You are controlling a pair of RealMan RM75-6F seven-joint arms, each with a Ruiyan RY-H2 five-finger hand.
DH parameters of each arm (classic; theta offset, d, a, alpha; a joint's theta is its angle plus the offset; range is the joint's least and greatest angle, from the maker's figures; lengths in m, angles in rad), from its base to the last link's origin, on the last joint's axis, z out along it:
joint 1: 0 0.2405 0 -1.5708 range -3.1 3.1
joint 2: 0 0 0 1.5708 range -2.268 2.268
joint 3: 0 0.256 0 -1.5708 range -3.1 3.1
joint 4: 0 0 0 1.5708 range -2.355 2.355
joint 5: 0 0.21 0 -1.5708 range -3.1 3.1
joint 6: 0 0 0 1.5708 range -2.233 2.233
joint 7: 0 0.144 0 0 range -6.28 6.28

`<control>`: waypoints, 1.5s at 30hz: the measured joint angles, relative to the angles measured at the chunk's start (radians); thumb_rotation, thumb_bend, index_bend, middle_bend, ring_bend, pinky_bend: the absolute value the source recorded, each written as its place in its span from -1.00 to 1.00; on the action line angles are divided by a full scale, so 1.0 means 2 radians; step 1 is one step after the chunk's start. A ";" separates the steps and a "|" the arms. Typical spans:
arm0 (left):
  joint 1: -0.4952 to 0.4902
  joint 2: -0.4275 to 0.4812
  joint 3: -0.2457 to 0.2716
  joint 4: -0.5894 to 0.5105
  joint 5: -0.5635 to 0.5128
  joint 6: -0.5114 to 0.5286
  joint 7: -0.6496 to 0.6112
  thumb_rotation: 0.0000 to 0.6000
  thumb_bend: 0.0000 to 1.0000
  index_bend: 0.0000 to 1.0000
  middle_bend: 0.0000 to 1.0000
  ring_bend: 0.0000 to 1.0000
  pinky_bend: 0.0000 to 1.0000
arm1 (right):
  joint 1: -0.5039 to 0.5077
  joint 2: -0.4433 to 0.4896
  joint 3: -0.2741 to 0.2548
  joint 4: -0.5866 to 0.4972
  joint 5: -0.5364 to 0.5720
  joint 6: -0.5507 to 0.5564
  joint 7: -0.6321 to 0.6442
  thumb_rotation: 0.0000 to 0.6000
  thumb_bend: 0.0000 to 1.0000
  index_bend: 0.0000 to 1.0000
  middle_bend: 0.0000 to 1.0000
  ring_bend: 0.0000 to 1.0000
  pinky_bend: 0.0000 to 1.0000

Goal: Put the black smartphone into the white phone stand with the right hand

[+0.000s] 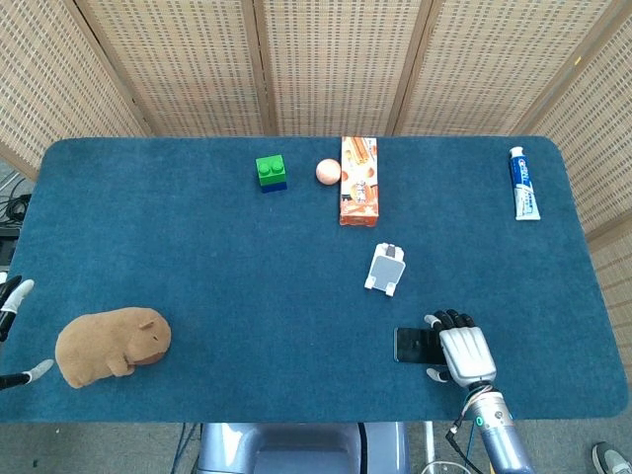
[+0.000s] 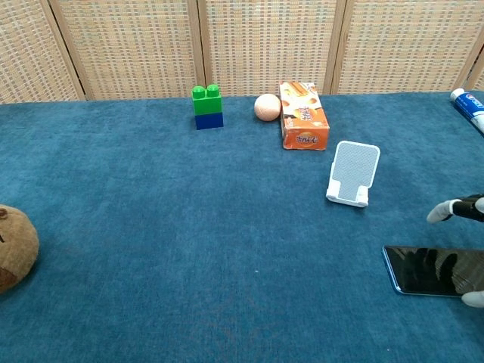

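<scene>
The black smartphone point(image 1: 413, 345) lies flat on the blue table near its front right. My right hand point(image 1: 462, 354) is over the phone's right half, fingers spread and pointing toward the back. The chest view shows the phone point(image 2: 420, 270) with a fingertip point(image 2: 445, 212) raised above its far side and the thumb tip point(image 2: 473, 299) by its near edge; nothing is gripped. The white phone stand point(image 1: 386, 269) sits empty a short way behind and left of the phone. Only fingertips of my left hand point(image 1: 14, 296) show at the table's left edge, spread apart.
A brown plush animal point(image 1: 109, 346) lies at the front left. Along the back are a green and blue block point(image 1: 271, 172), a peach ball point(image 1: 328, 171) and an orange box point(image 1: 358, 181). A toothpaste tube point(image 1: 524, 184) lies at the back right.
</scene>
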 measured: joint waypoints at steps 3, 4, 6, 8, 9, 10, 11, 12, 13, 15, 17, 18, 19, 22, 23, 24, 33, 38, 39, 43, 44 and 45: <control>0.000 0.001 0.000 -0.001 0.002 0.000 0.000 1.00 -1.00 -1.00 -1.00 -1.00 -1.00 | 0.002 -0.001 0.000 0.011 0.005 0.000 0.006 1.00 -0.83 -0.55 -0.56 -0.66 -0.60; 0.001 0.001 0.000 -0.001 0.003 0.001 0.000 1.00 -1.00 -1.00 -1.00 -1.00 -1.00 | 0.003 -0.002 0.000 0.015 0.007 -0.001 0.009 1.00 -0.81 -0.55 -0.56 -0.66 -0.59; 0.002 0.001 0.000 -0.001 0.002 0.002 -0.001 1.00 -1.00 -1.00 -1.00 -1.00 -1.00 | 0.006 -0.002 0.000 0.022 0.010 -0.006 0.015 1.00 -0.80 -0.54 -0.56 -0.66 -0.56; 0.003 0.001 -0.001 -0.001 0.001 0.002 -0.002 1.00 -1.00 -1.00 -1.00 -1.00 -1.00 | 0.008 -0.002 -0.001 0.025 0.011 -0.008 0.017 1.00 -0.79 -0.54 -0.56 -0.66 -0.56; 0.003 0.002 -0.001 -0.001 0.001 0.002 -0.003 1.00 -1.00 -1.00 -1.00 -1.00 -1.00 | 0.009 -0.002 -0.001 0.027 0.011 -0.008 0.017 1.00 -0.79 -0.54 -0.56 -0.66 -0.56; 0.003 0.002 -0.002 -0.001 0.000 0.002 -0.004 1.00 -1.00 -1.00 -1.00 -1.00 -1.00 | 0.009 -0.003 -0.001 0.029 0.011 -0.008 0.016 1.00 -0.79 -0.54 -0.56 -0.66 -0.56; 0.003 0.002 -0.002 -0.001 -0.001 0.001 -0.004 1.00 -1.00 -1.00 -1.00 -1.00 -1.00 | 0.011 -0.003 -0.002 0.033 0.012 -0.009 0.016 1.00 -0.79 -0.54 -0.56 -0.66 -0.56; 0.003 0.003 -0.002 -0.001 -0.001 0.000 -0.005 1.00 -1.00 -1.00 -1.00 -1.00 -1.00 | 0.012 -0.003 -0.002 0.035 0.014 -0.011 0.016 1.00 -0.79 -0.54 -0.56 -0.66 -0.56; 0.002 0.003 -0.003 -0.001 -0.002 -0.001 -0.005 1.00 -1.00 -1.00 -1.00 -1.00 -1.00 | 0.013 -0.003 -0.002 0.036 0.017 -0.012 0.017 1.00 -0.79 -0.54 -0.56 -0.66 -0.56; 0.002 0.003 -0.003 -0.001 -0.003 -0.002 -0.004 1.00 -1.00 -1.00 -1.00 -1.00 -1.00 | 0.015 -0.003 -0.003 0.039 0.022 -0.016 0.019 1.00 -0.79 -0.54 -0.56 -0.66 -0.56; 0.001 0.003 -0.003 -0.001 -0.003 -0.004 -0.003 1.00 -1.00 -1.00 -1.00 -1.00 -1.00 | 0.016 -0.002 -0.004 0.041 0.024 -0.018 0.017 1.00 -0.79 -0.54 -0.56 -0.66 -0.56; 0.001 0.003 -0.003 -0.001 -0.003 -0.005 -0.003 1.00 -1.00 -1.00 -1.00 -1.00 -1.00 | 0.017 -0.001 -0.005 0.041 0.026 -0.020 0.017 1.00 -0.79 -0.54 -0.56 -0.66 -0.56; 0.001 0.003 -0.003 -0.002 -0.004 -0.007 -0.002 1.00 -1.00 -1.00 -1.00 -1.00 -1.00 | 0.017 0.000 -0.006 0.041 0.028 -0.021 0.017 1.00 -0.79 -0.54 -0.56 -0.66 -0.56; 0.000 0.003 -0.004 -0.003 -0.004 -0.008 0.001 1.00 -1.00 -1.00 -1.00 -1.00 -1.00 | 0.020 0.004 -0.007 0.038 0.034 -0.028 0.021 1.00 -0.79 -0.54 -0.56 -0.66 -0.56; 0.000 0.002 -0.004 -0.003 -0.004 -0.009 0.002 1.00 -1.00 -1.00 -1.00 -1.00 -1.00 | 0.022 0.004 -0.007 0.039 0.035 -0.029 0.021 1.00 -0.79 -0.54 -0.56 -0.66 -0.56; 0.000 0.002 -0.004 -0.004 -0.005 -0.009 0.002 1.00 -1.00 -1.00 -1.00 -1.00 -1.00 | 0.023 0.004 -0.007 0.040 0.036 -0.029 0.022 1.00 -0.79 -0.54 -0.56 -0.66 -0.56; 0.000 0.002 -0.005 -0.006 -0.007 -0.012 0.006 1.00 -1.00 -1.00 -1.00 -1.00 -1.00 | 0.029 0.000 -0.013 0.053 0.035 -0.035 0.032 1.00 -0.73 -0.54 -0.55 -0.65 -0.56; 0.000 0.002 -0.005 -0.007 -0.008 -0.014 0.007 1.00 -1.00 -1.00 -1.00 -1.00 -1.00 | 0.035 -0.005 -0.017 0.063 0.039 -0.047 0.034 1.00 -0.69 -0.54 -0.53 -0.63 -0.56; 0.000 0.002 -0.005 -0.007 -0.008 -0.014 0.007 1.00 -1.00 -1.00 -1.00 -1.00 -1.00 | 0.037 -0.006 -0.017 0.064 0.040 -0.049 0.035 1.00 -0.69 -0.54 -0.52 -0.62 -0.56; 0.000 0.002 -0.005 -0.008 -0.009 -0.015 0.008 1.00 -1.00 -1.00 -1.00 -1.00 -1.00 | 0.040 -0.007 -0.019 0.069 0.039 -0.053 0.043 1.00 -0.64 -0.54 -0.48 -0.59 -0.54; 0.000 0.002 -0.005 -0.008 -0.009 -0.015 0.009 1.00 -1.00 -1.00 -1.00 -1.00 -1.00 | 0.040 -0.008 -0.020 0.071 0.039 -0.054 0.044 1.00 -0.63 -0.53 -0.45 -0.57 -0.53; 0.000 0.002 -0.005 -0.008 -0.009 -0.015 0.010 1.00 -1.00 -1.00 -1.00 -1.00 -1.00 | 0.041 -0.008 -0.020 0.072 0.039 -0.055 0.046 1.00 -0.61 -0.52 -0.42 -0.53 -0.51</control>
